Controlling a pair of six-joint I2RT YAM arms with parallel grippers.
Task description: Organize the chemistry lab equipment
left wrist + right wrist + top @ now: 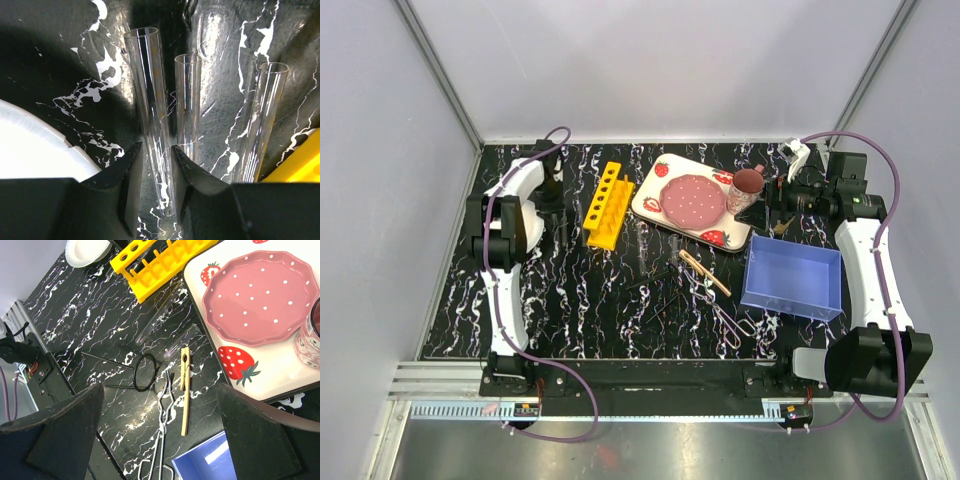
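Note:
Three clear glass tubes lie on the black marbled table in the left wrist view. My left gripper (156, 150) is low over them, open, with its jaws on either side of the left tube (149, 90). In the top view it (554, 203) is just left of the yellow holed rack (605, 205). My right gripper (165, 440) is wide open, empty and held high, next to the pink cup (747, 188) in the top view (767, 200). Below it lie the tan wooden clamp (185, 390), the silvery forceps (162, 435), a black ring with thin rods (145, 372) and two more tubes (155, 315).
The strawberry-print tray (645, 203) with the pink dotted plate (695, 200) sits at the back centre. A blue bin (793, 278) stands at the right, in front of my right gripper. The rack's corner (300, 165) is close on the left gripper's right.

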